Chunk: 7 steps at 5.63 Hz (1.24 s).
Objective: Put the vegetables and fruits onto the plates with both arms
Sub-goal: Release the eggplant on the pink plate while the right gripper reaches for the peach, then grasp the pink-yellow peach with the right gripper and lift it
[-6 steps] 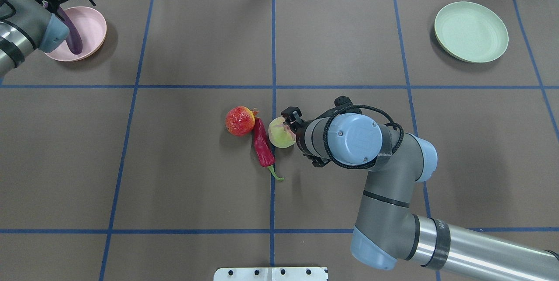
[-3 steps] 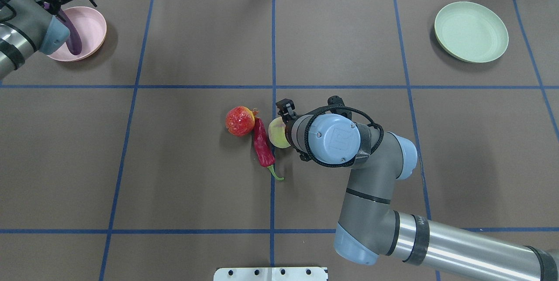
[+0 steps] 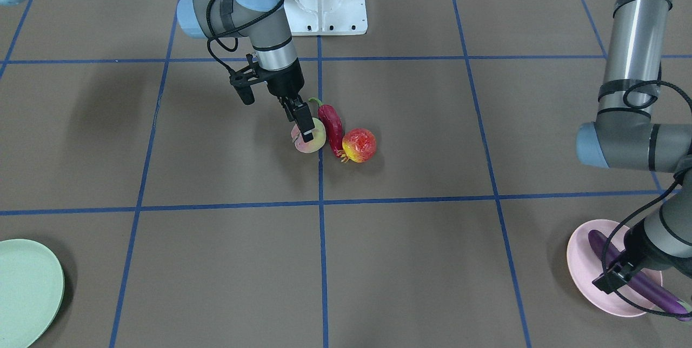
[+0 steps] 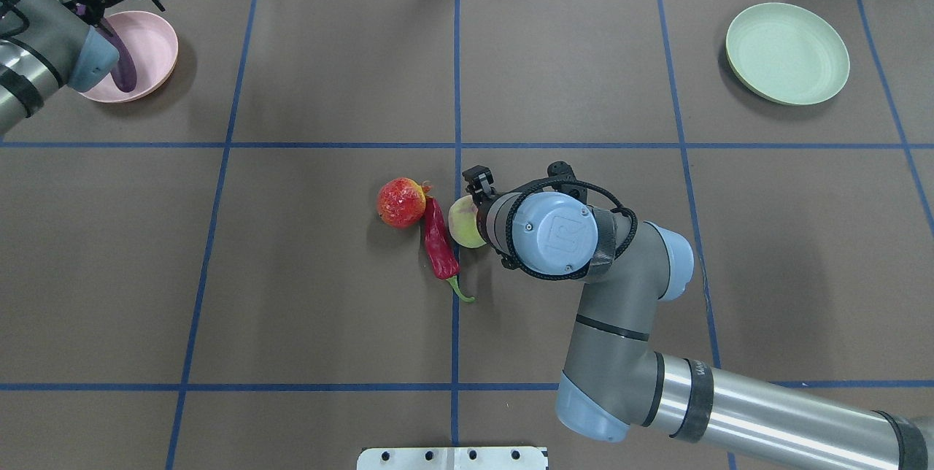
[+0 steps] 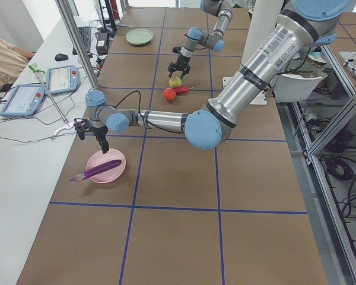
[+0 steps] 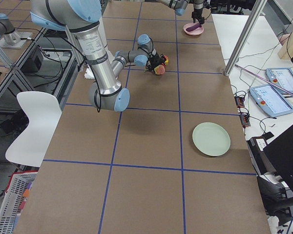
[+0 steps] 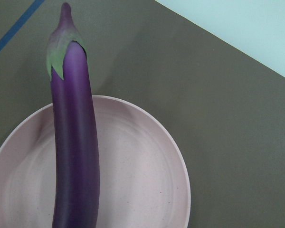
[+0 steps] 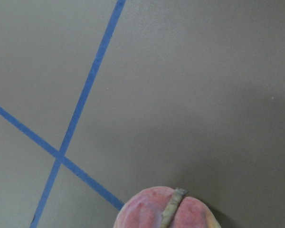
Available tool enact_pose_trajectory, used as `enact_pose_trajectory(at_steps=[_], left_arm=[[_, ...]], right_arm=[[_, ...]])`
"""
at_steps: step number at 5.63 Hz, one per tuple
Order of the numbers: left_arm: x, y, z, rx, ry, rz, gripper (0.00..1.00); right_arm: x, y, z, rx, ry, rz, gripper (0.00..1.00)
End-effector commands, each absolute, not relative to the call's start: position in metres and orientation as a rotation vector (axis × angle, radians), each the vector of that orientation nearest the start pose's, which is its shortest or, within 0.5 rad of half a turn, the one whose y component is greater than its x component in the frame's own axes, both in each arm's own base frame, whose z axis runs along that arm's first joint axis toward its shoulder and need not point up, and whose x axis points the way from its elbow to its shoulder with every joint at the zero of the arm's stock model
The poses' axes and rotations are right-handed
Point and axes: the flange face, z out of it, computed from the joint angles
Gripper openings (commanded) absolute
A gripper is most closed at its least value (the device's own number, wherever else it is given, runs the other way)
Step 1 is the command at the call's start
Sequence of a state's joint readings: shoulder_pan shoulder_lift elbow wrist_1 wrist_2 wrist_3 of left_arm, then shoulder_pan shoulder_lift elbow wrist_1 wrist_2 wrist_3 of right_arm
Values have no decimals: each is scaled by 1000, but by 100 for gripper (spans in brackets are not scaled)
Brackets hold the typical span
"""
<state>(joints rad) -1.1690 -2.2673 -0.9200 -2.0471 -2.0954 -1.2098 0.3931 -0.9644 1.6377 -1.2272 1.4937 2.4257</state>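
Farther left than a second ago: right arm (image 4: 620, 324), wrist now covering more of the peach (image 4: 460, 225); next to no shift over the last half second. Same spots as before for chili pepper (image 4: 440, 247), pomegranate (image 4: 400, 202) and eggplant (image 7: 76, 156).

Seen from the front, right gripper (image 3: 303, 131) lowered onto the peach, one black finger laid across its near face, the other held out to the left, clear of the fruit. Not astride it by the look of things, but pressing or merely alongside: cannot tell. From overhead, one black fingertip showing past the wrist's upper edge, just above the peach. From the right wrist camera, only the peach's pink top and stem, cut off at the bottom edge, on bare brown table (image 8: 204, 95) beside crossing blue tape lines (image 8: 85, 95).

Peach on the table near its middle, against the chili pepper. Chili pepper against the pomegranate on its other side, green stem toward the robot.

Eggplant lying across the pink plate (image 7: 142, 180) at the far left corner, greenish cap end past the rim. Left gripper (image 5: 104, 148) just above the plate and apart from the eggplant in the side view. Fingers too small there, mostly hidden behind the left arm (image 4: 29, 54) from overhead, out of frame in the left wrist view; no telling whether spread or closed.

Mint green plate (image 4: 788, 54) at the far right corner, well apart from the fruit.
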Motion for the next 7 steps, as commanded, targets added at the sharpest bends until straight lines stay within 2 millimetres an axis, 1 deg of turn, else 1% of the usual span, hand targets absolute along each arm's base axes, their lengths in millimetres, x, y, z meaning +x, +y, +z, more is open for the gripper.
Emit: enact_pose_trajectory(at_steps=[1,2,3,4,5,6,7], left_arm=[[235,-763,491,-24,742,-663,100],[235,-763,487,-21,747,-668,100],[246,-759,470,-34,766,-700,100],[262,-749,437,-49,772,-702,100],[272,-735,390,-67,824,-705,100],[285,-715,344,-87,907,-711,100],[322,-658,301,-102,984,-677,100]], right_arm=[[-597,-400,231,-172,-1058,1177,98],[-598,-399,235,-172,-1051,1174,98],[-600,-395,232,-178,-1054,1171,92],[-599,-395,232,-176,-1055,1164,59],[-595,-394,229,-181,-1063,1155,1],[-577,-404,221,-169,-1077,1134,0],[-515,-449,230,-183,-1056,1089,0]])
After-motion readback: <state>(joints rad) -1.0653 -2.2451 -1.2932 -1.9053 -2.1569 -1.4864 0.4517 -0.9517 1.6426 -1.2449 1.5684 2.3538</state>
